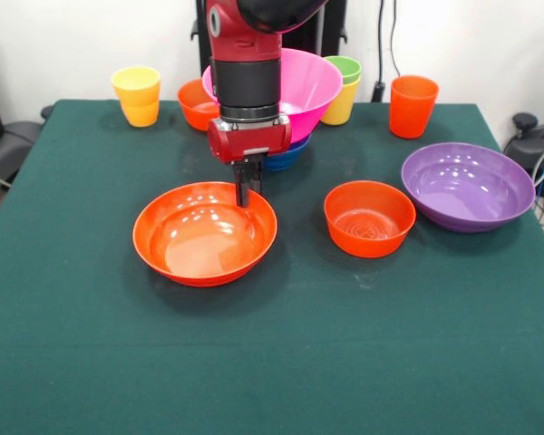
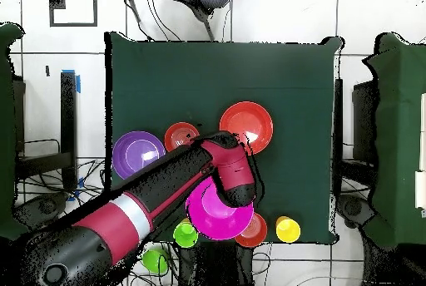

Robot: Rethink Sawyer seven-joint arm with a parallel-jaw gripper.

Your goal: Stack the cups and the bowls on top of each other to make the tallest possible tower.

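Observation:
The wide orange bowl (image 1: 205,232) sits upright on the green table; it also shows in the overhead view (image 2: 246,126). My gripper (image 1: 247,192) reaches straight down at its far rim, fingers close together across the rim. Behind the arm, the big pink bowl (image 1: 295,82) rests on the small blue bowl (image 1: 286,157). A small orange bowl (image 1: 369,217) and the purple bowl (image 1: 468,186) stand to the right. Another small orange bowl (image 1: 196,102) is at the back. A green cup (image 1: 345,68) sits in a yellow cup (image 1: 339,104). A yellow cup (image 1: 138,95) is back left and the orange cup (image 1: 412,106) back right.
The table (image 1: 272,362) is covered with dark green cloth and ends at the near side. In the overhead view my arm (image 2: 150,208) crosses over the pink bowl (image 2: 218,212) and hides the gripper. Cables and chair parts lie beyond the table's edges.

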